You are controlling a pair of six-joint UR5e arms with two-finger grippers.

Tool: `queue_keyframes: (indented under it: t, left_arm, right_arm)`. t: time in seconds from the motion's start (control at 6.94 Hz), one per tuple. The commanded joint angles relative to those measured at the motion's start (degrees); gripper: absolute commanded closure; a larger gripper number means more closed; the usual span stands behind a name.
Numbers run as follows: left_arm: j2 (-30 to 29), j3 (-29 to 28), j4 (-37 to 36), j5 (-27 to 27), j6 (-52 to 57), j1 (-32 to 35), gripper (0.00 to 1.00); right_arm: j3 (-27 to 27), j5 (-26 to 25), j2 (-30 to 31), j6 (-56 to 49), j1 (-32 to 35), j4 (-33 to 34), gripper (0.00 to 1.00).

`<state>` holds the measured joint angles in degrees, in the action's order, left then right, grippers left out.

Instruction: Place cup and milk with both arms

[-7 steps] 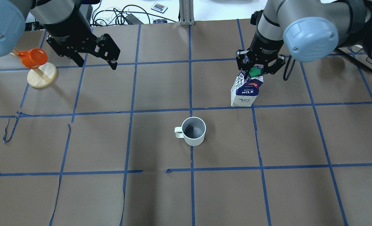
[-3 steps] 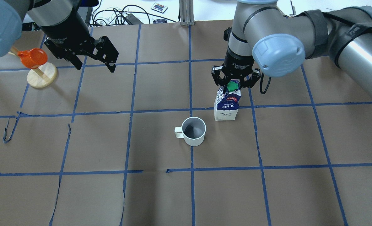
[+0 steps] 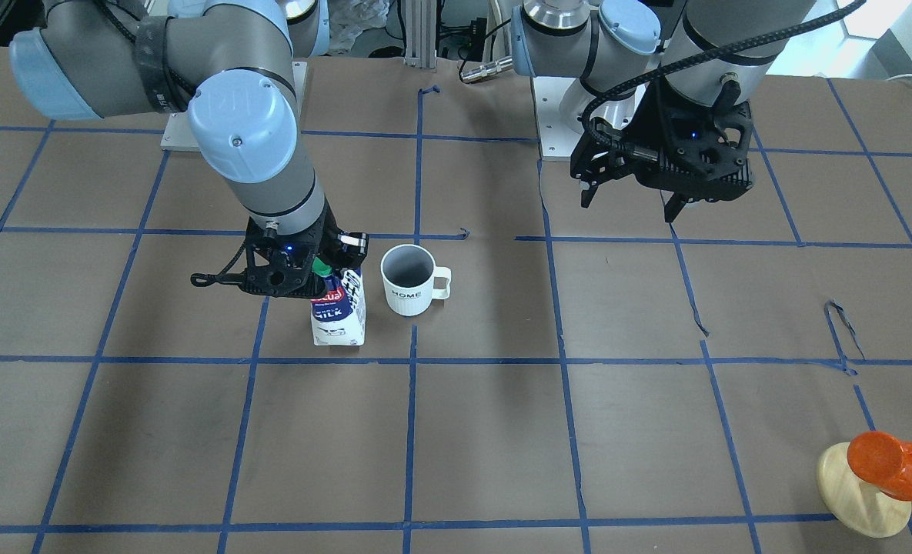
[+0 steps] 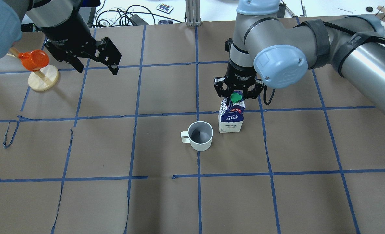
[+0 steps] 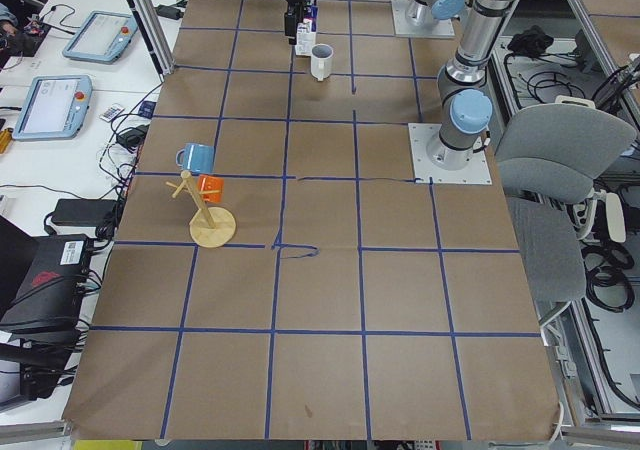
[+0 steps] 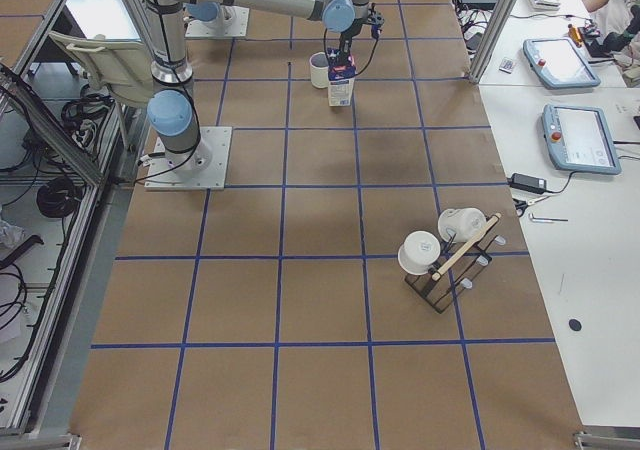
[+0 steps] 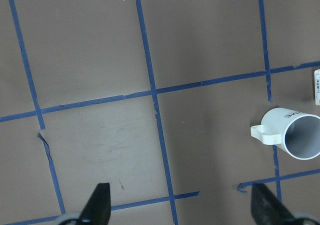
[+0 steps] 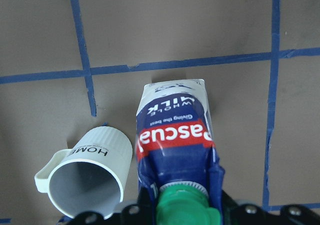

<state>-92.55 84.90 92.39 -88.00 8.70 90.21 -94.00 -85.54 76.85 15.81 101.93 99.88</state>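
Observation:
The white ribbed cup (image 4: 201, 136) stands upright at the table's middle, handle to the view's left; its "HOME" side shows in the front view (image 3: 408, 279). My right gripper (image 4: 236, 97) is shut on the top of the milk (image 4: 231, 117), at its green cap. The carton hangs upright, close beside the cup on the right, its base at or just above the paper. The right wrist view shows the milk (image 8: 175, 140) and cup (image 8: 90, 175) side by side. My left gripper (image 4: 98, 71) is open and empty, high at the far left; the cup (image 7: 295, 140) sits to its right.
An orange cup (image 4: 34, 60) hangs on a wooden stand with a pale disc base (image 4: 44, 78) at the far left. A rack with white mugs (image 6: 450, 255) stands at the table's right end. Cables (image 4: 124, 16) lie beyond the far edge.
My right gripper has carried the milk left and nearer, from the far right square to right beside the cup. My left gripper has barely moved.

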Motion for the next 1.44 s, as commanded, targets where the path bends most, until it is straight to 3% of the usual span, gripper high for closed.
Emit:
queue_keyframes:
  t: [0.0, 0.58, 0.72, 0.86, 1.3]
  left_arm:
    - [0.0, 0.0, 0.1, -0.1, 0.0, 0.0, 0.00]
    - [0.0, 0.0, 0.1, -0.1, 0.0, 0.0, 0.00]
    - [0.0, 0.0, 0.1, -0.1, 0.0, 0.0, 0.00]
    - [0.0, 0.0, 0.1, -0.1, 0.0, 0.0, 0.00]
    - [0.0, 0.0, 0.1, -0.1, 0.0, -0.1, 0.00]
  right_arm:
    - [-0.1, 0.1, 0.8, 0.2, 1.9, -2.2, 0.74]
    - [-2.0, 0.2, 0.9, 0.2, 2.0, -1.4, 0.65]
    - [-2.1, 0.2, 0.9, 0.3, 2.0, -1.4, 0.41]
    - [-2.0, 0.2, 1.0, 0.3, 2.0, -1.4, 0.03]
    - [0.8, -0.7, 1.8, -0.2, 0.5, -1.4, 0.00]
